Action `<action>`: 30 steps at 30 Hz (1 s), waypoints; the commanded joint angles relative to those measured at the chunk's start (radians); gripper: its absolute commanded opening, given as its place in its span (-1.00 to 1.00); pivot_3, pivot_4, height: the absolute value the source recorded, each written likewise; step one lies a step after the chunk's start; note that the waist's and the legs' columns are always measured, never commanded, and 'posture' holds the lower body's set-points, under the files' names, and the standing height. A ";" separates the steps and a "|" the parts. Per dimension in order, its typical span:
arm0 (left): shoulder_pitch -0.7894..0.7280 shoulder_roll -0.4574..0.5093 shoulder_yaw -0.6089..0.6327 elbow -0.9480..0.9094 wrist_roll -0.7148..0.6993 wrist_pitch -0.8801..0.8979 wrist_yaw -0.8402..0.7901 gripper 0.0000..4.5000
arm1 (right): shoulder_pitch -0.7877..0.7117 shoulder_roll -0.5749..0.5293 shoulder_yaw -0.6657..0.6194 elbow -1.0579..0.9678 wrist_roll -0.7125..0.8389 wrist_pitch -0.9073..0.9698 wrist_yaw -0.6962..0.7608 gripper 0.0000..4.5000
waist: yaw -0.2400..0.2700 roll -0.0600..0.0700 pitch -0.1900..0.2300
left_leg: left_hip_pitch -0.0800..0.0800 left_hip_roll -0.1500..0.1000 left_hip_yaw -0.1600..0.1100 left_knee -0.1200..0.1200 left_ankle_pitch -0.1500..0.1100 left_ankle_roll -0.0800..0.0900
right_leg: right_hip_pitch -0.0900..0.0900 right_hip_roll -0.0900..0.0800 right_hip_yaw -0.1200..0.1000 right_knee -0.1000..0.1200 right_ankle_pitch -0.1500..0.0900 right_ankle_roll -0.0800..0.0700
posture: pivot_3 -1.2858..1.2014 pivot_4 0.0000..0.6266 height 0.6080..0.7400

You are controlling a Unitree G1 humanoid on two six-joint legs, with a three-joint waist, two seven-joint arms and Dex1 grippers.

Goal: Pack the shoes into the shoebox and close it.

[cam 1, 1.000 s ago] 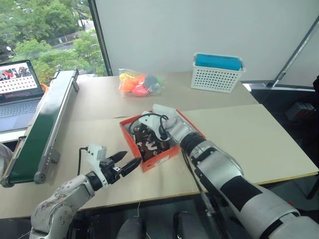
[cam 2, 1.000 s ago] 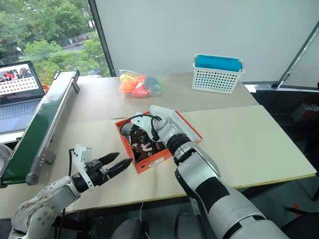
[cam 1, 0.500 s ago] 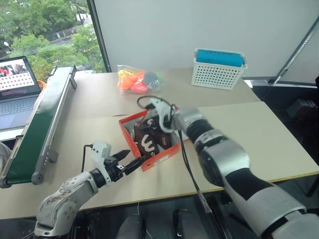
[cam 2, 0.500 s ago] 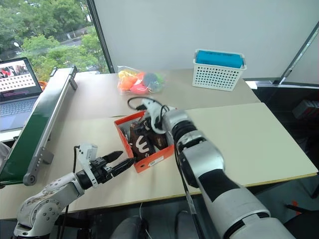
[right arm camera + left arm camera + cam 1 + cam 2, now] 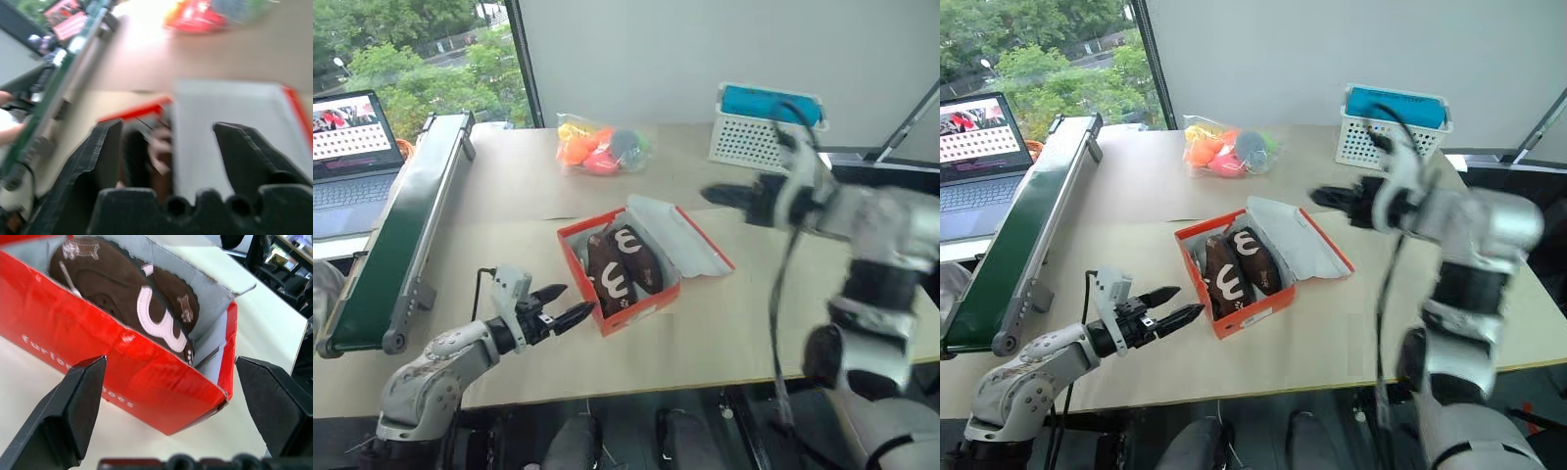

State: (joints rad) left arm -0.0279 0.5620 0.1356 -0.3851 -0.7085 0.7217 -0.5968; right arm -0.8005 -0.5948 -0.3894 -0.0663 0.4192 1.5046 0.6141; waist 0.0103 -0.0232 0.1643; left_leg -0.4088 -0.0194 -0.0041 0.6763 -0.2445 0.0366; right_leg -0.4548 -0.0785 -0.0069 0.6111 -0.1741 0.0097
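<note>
The left gripper hovers low over the table, fingers spread wide and empty, tips just short of the near end of the shoebox. The right gripper hangs higher, above the table beyond the box's far right side, pointing left; its fingers stand apart with nothing between them.

The shoebox sits open near the middle of the table, set at an angle, its lid folded out flat to the right, white inside facing up. Both shoes lie side by side inside the box, white curved marks upward.

The table is pale tan, with a seam running across it just behind the box. Open tabletop lies to the right of the lid and in front of the box up to the near edge. Along the left edge runs a long green conveyor, with a laptop beyond it. At the back stand a bag of bright items and a white basket against a pale wall; a window shows trees at the back left.
</note>
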 commanded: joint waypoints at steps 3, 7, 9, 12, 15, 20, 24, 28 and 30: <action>-0.063 0.012 -0.007 0.025 0.011 -0.015 -0.040 1.00 | 0.248 -0.276 0.187 -0.224 0.055 -0.057 0.111 -0.57 | -0.018 0.000 0.001 | 0.002 0.001 0.005 0.001 0.000 0.001 | 0.000 0.001 0.004 0.000 -0.005 0.008 | 0.03 -0.52 1.00; -0.087 0.013 -0.018 0.039 0.019 -0.012 -0.048 1.00 | 0.317 -0.202 0.291 -0.172 0.024 -0.087 0.042 -0.99 | -0.048 -0.003 0.003 | 0.010 0.004 0.008 0.000 -0.001 0.001 | 0.007 0.005 0.008 0.000 -0.005 0.009 | 0.03 -0.52 1.00; -0.093 0.012 -0.019 0.041 0.020 -0.010 -0.050 1.00 | 0.327 -0.122 0.291 -0.100 0.004 -0.105 -0.010 -0.99 | -0.051 -0.005 0.004 | 0.019 0.005 0.008 -0.001 -0.001 0.001 | 0.015 0.007 0.009 -0.001 -0.006 0.009 | 0.03 -0.52 1.00; -0.096 0.013 -0.016 0.039 0.020 -0.006 -0.053 1.00 | 0.332 -0.023 0.281 0.040 -0.037 -0.162 -0.087 -0.99 | -0.043 -0.006 0.005 | 0.019 0.005 0.008 -0.001 -0.001 0.001 | 0.015 0.008 0.010 -0.001 -0.006 0.009 | 0.03 -0.52 1.00; -0.092 0.016 -0.011 0.031 0.018 -0.003 -0.054 1.00 | 0.275 0.104 0.156 0.226 -0.017 -0.207 -0.158 -0.99 | -0.030 -0.006 0.005 | 0.017 0.002 0.008 -0.001 -0.001 0.002 | 0.015 0.005 0.010 0.000 -0.006 0.010 | 0.03 -0.52 1.00; -0.073 0.018 -0.009 0.016 0.022 -0.005 -0.050 1.00 | 0.135 0.238 -0.116 0.575 0.050 -0.303 -0.295 -0.99 | -0.026 -0.006 0.005 | 0.017 0.001 0.010 0.001 -0.003 0.004 | 0.016 0.002 0.013 -0.002 -0.001 0.008 | 0.03 -0.52 1.00; -0.067 0.015 -0.008 0.007 0.023 -0.005 -0.046 1.00 | 0.046 0.277 -0.256 0.797 0.095 -0.403 -0.377 -0.99 | -0.026 -0.006 0.005 | 0.018 0.001 0.010 0.001 -0.003 0.004 | 0.016 0.003 0.013 -0.002 -0.001 0.007 | 0.03 -0.52 1.00; -0.060 0.015 0.000 0.000 0.023 -0.006 -0.040 1.00 | 0.008 0.290 -0.304 0.972 0.104 -0.523 -0.428 -0.99 | -0.031 -0.008 0.004 | 0.020 0.001 0.011 0.001 -0.003 0.004 | 0.018 0.003 0.013 -0.002 -0.001 0.007 | 0.03 -0.52 1.00; -0.056 0.015 0.005 -0.003 0.022 -0.007 -0.038 1.00 | -0.010 0.297 -0.338 1.054 0.125 -0.606 -0.451 -0.99 | -0.039 -0.012 0.003 | 0.024 0.002 0.011 0.001 -0.003 0.005 | 0.023 0.004 0.014 -0.003 -0.002 0.008 | 0.03 -0.52 1.00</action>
State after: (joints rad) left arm -0.0854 0.5716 0.1162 -0.3480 -0.6841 0.7258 -0.6374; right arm -0.8119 -0.3115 -0.6930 0.9006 0.5262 0.9985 0.1925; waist -0.0288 -0.0350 0.1674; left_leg -0.3821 -0.0172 0.0069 0.6768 -0.2479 0.0416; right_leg -0.4287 -0.0746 0.0063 0.6069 -0.1783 0.0216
